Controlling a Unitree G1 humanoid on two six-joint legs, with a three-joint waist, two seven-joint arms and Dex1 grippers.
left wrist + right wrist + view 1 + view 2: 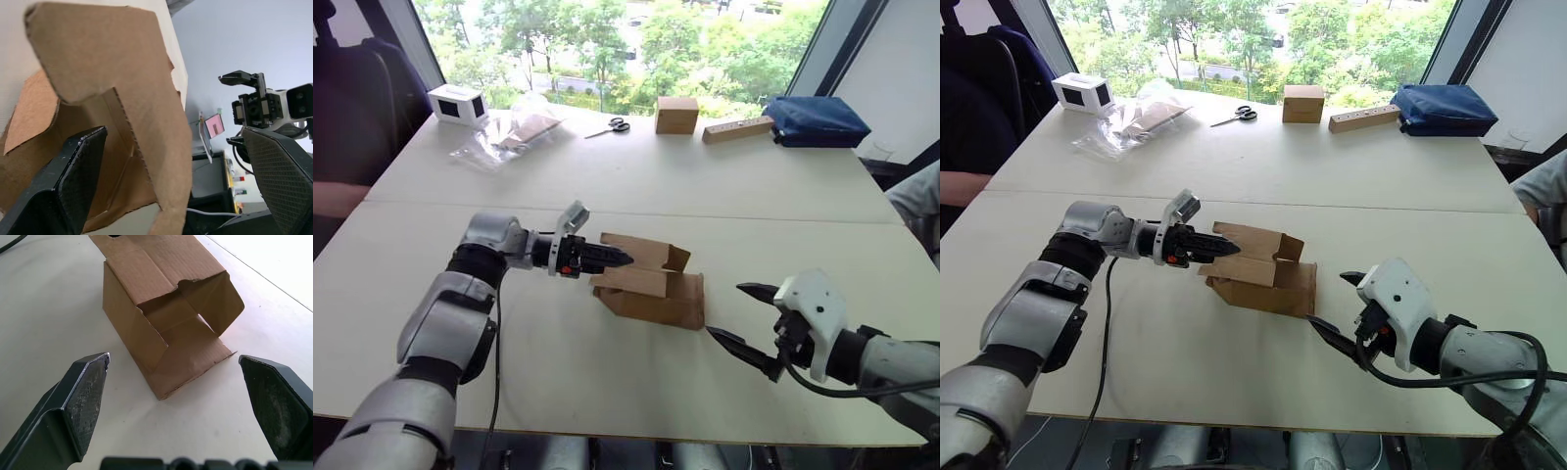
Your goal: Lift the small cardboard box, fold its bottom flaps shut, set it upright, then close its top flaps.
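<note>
Between the left gripper's (619,258) fingers stands one of the flaps (132,103) of the small cardboard box (651,284); the left wrist view shows the fingers apart, one inside the open end and one outside, straddling the panel without visibly pinching it. Just right of the box, the right gripper (736,311) hangs low over the counter (607,186) with its fingers spread wide, its lower fingertip close to the box's near right corner but apart from it.

Near the middle of the counter, the box lies on its side, resting on the surface, with an open end at each side. At the end facing the right gripper the flaps (205,308) stand splayed, one of them lying flat on the counter.

By my judgement the task is at its very start: the box is not lifted, neither end is folded shut, and it is not upright. Lifting, closing the bottom flaps, standing it up and closing the top flaps all remain. Which end counts as the bottom I cannot tell.
</note>
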